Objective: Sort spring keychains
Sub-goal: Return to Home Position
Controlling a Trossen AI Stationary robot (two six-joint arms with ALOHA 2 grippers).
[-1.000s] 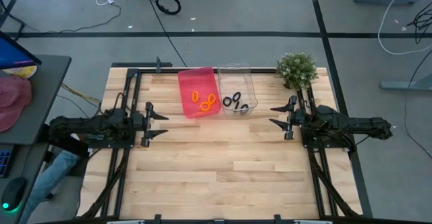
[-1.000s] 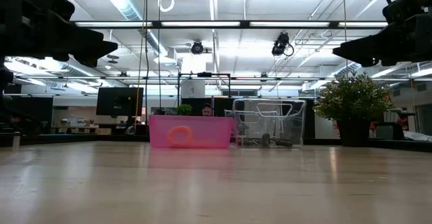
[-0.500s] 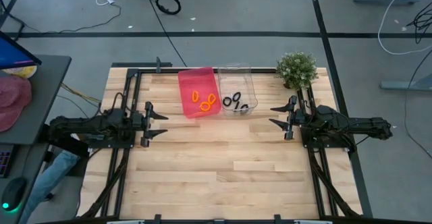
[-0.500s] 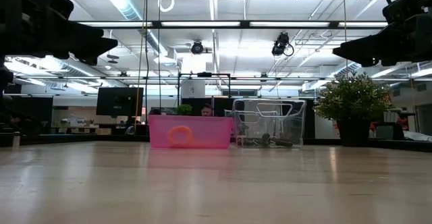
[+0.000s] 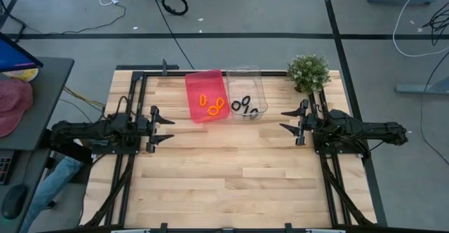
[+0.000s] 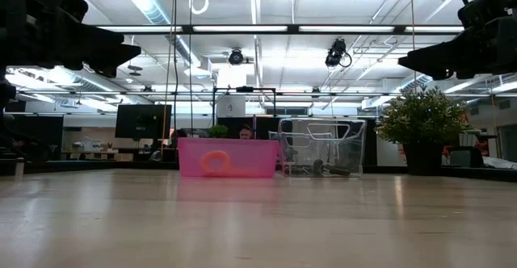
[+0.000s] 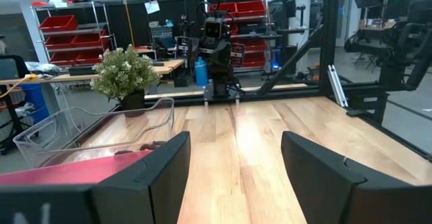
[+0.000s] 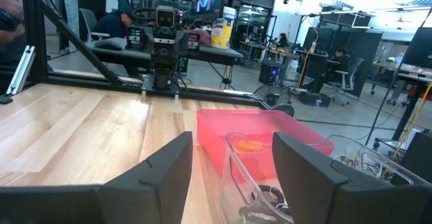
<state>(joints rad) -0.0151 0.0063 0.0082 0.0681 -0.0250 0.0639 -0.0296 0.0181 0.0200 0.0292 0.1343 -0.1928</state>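
Orange spring keychains [image 5: 211,104] are lying in red bin [image 5: 200,82], black spring keychains [image 5: 244,107] in transparent bin [image 5: 243,78]. Left gripper [image 5: 168,130] and right gripper [image 5: 284,119] are hovering at bench [image 5: 231,170] sides, jaws spread, empty. Coils likely light, springy; pinch across the wire.

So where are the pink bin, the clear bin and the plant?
pink bin [image 5: 202,83]: high view, bare floor of the bin.
clear bin [image 5: 245,84]: high view, bare floor of the bin.
plant [image 5: 309,70]: high view, middle of its leaves.
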